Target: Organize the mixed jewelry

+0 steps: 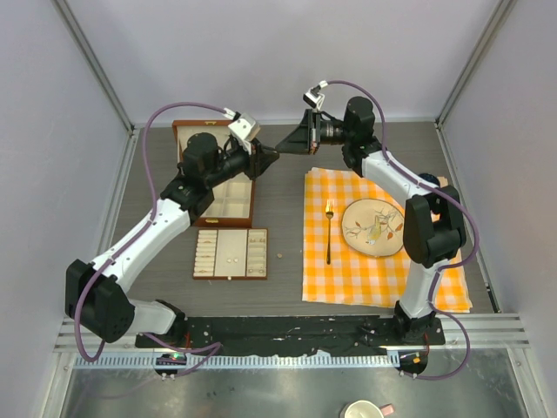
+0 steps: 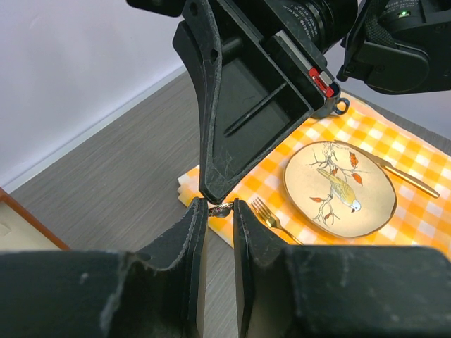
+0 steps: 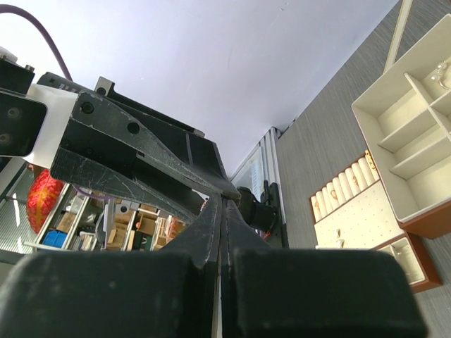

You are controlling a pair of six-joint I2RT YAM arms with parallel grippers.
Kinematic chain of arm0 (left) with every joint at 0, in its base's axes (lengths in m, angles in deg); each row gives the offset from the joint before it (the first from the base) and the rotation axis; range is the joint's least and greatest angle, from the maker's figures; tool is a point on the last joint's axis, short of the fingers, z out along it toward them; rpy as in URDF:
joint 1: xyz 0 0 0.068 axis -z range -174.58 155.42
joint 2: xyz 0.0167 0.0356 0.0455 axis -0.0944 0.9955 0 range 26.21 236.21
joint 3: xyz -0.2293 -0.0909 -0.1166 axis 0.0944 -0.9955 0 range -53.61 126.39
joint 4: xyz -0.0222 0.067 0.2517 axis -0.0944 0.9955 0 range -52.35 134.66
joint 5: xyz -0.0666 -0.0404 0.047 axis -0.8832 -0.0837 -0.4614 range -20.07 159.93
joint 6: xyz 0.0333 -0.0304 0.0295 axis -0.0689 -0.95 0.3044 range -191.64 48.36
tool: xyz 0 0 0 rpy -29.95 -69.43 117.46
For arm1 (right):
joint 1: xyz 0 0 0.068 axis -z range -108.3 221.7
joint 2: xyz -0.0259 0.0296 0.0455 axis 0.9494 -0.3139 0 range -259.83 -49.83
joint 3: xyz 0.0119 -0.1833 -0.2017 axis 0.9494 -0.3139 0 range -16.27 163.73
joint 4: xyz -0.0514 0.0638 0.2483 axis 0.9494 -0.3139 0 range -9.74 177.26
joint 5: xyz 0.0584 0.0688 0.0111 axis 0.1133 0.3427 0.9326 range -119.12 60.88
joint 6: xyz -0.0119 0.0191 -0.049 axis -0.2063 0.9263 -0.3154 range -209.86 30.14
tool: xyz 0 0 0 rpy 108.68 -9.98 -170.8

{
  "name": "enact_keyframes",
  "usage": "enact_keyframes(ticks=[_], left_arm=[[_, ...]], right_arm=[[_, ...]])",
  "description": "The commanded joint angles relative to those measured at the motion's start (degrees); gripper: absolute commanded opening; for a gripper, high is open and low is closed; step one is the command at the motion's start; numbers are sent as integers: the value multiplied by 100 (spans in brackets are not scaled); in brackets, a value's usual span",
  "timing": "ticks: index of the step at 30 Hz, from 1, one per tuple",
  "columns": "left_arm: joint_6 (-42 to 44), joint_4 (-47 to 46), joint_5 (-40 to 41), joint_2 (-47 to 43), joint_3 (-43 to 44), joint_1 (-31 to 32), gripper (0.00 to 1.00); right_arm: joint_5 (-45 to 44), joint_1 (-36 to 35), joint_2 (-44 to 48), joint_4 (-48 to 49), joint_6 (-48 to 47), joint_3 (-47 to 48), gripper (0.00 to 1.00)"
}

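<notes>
On the left stands an open wooden box (image 1: 231, 193) with little cream rooms, and in front of it lies a flat tray (image 1: 230, 244). They are likely there so each bit of jewelry gets its own place. A few tiny studs (image 1: 231, 259) sit on the tray, and one more small bit (image 1: 279, 256) lies alone on the grey surface (image 1: 283, 213) just beside it. The left claw (image 2: 218, 211) is up in the air between the box and the yellow checked cloth (image 1: 365, 270). It is almost closed, and a small shiny piece (image 2: 221, 208) sits pinched at its very tips. The right claw (image 3: 221, 204) comes in from the other side, squeezed flat shut, with its tip touching down right at that piece. I think the two meet like this to hand the piece across, so the arm nearer the box can put it away. I cannot tell if the right claw grips the piece too, or what kind of piece it is, since it is so small. Further right, a gold fork (image 1: 329, 231) and a bird plate (image 1: 357, 228) lie on the cloth. The knife (image 2: 405, 177) shows only from the left wrist, because the right arm hides it from above. I see what looks like a beaded bracelet in a room of the box.
</notes>
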Motion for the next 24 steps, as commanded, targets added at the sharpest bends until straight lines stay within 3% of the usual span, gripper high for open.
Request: enact_keyframes(ticks=[1,4,24], left_arm=[[129,-62,87,-156,159,25,0],[129,-45,96,-165,150,25,1],[59,-9,88,-173,177,17,27]], right_arm=[[64,-5,339,23,-215,-11,1],[55,4,348,14,-242,-19,1],[37,39,375,5,-242,-37,1]])
